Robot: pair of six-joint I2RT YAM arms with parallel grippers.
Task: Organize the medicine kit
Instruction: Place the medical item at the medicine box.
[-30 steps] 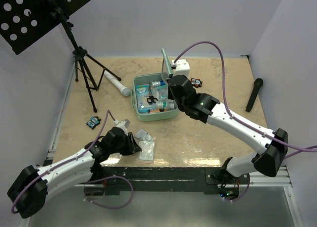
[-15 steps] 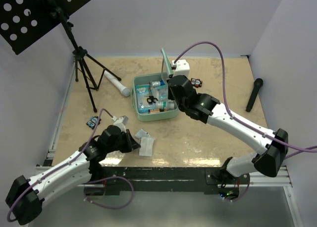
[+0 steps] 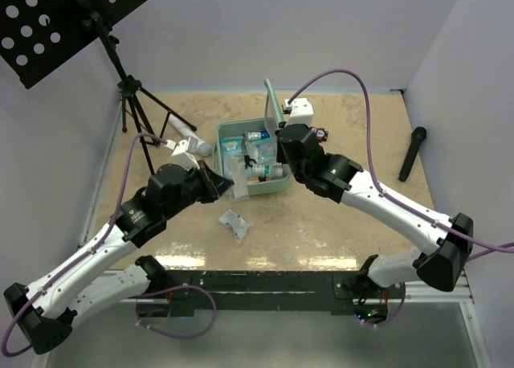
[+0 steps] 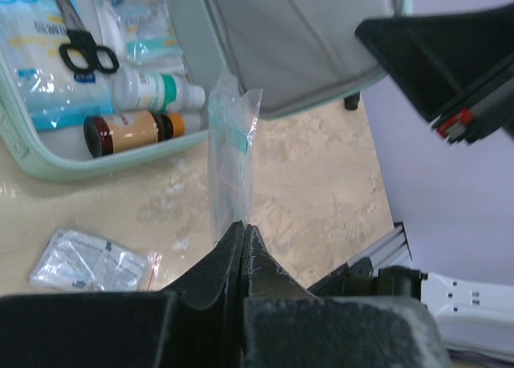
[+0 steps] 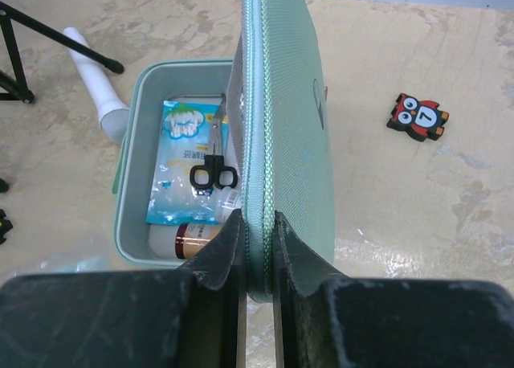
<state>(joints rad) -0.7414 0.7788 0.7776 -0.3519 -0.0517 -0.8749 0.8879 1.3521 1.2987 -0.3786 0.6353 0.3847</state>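
Nearest, on the table just in front of the medicine kit (image 5: 127,191), lies a loose flat packet (image 3: 235,222). At the kit's near left corner the left gripper (image 4: 243,227) is pinched tight on the lower edge of a clear packet (image 4: 231,155), which stands upright by the near rim. The kit lies open, with scissors (image 5: 213,175) and bottles (image 4: 132,131) inside. At its right side the right gripper (image 5: 257,223) narrowly clamps the edge of the raised lid (image 5: 281,103).

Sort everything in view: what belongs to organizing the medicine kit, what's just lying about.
Job: medicine kit, held open by the right gripper; clear packet in the left gripper; loose packet.
Lying about: music stand, white tube, microphone, owl gadget.
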